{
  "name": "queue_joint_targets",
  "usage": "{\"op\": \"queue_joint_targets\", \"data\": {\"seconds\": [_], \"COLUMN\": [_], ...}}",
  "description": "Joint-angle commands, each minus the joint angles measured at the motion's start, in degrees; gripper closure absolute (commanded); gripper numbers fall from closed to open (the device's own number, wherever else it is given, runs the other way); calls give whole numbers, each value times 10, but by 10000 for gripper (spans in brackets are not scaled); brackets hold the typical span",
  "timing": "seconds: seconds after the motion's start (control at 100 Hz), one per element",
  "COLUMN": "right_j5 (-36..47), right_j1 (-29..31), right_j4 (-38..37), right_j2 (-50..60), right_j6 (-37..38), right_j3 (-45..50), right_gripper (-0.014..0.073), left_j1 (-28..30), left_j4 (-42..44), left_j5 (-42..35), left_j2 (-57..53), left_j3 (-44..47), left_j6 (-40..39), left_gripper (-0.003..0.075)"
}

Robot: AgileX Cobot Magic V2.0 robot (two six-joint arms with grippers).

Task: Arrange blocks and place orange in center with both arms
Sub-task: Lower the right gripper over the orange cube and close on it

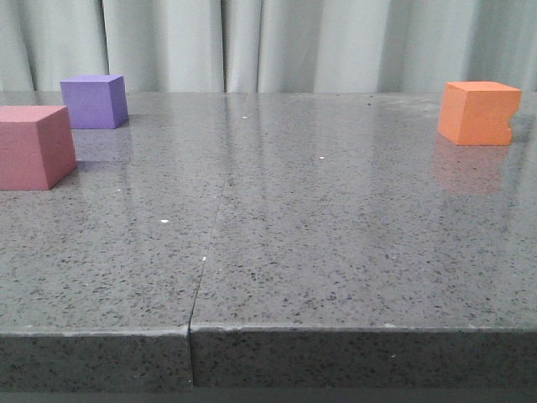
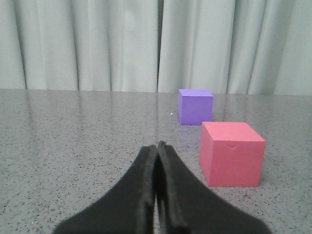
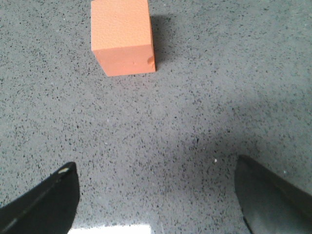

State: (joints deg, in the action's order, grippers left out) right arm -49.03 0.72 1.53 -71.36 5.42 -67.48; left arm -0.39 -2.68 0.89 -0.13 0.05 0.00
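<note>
In the front view the orange cube (image 1: 478, 112), notched on one edge, sits at the far right of the table. The purple cube (image 1: 94, 101) stands far left, with the pink-red cube (image 1: 33, 147) just in front of it. No arm shows in that view. My left gripper (image 2: 157, 145) is shut on nothing, low over the table, with the pink-red cube (image 2: 232, 153) and purple cube (image 2: 195, 106) ahead of it. My right gripper (image 3: 155, 168) is open above the table, with the orange cube (image 3: 123, 36) some way beyond its fingers.
The speckled grey table (image 1: 277, 243) has a seam running from its front edge backward, left of centre. Pale curtains (image 1: 268, 42) hang behind the far edge.
</note>
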Motion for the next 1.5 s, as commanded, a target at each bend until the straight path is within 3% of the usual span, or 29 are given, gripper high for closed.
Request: {"op": "queue_joint_targets", "data": {"seconds": [0.0, 0.86, 1.19, 1.49], "right_j5": [13, -152, -176, -171], "right_j1": [0, -6, -12, -12], "right_j4": [4, 54, 55, 54], "right_j2": [-14, -266, -370, -422], "right_j6": [-5, -9, -14, -27], "right_j3": [-50, -354, -464, -486], "right_gripper": [-45, -45, -45, -45], "left_j1": [1, 1, 1, 1], "left_j4": [-5, -5, -5, -5], "left_j5": [-47, -47, -47, -47], "left_j2": [-20, -20, -20, -20], "left_j3": [27, 27, 27, 27], "left_j6": [0, 0, 0, 0], "left_gripper": [741, 741, 741, 741]}}
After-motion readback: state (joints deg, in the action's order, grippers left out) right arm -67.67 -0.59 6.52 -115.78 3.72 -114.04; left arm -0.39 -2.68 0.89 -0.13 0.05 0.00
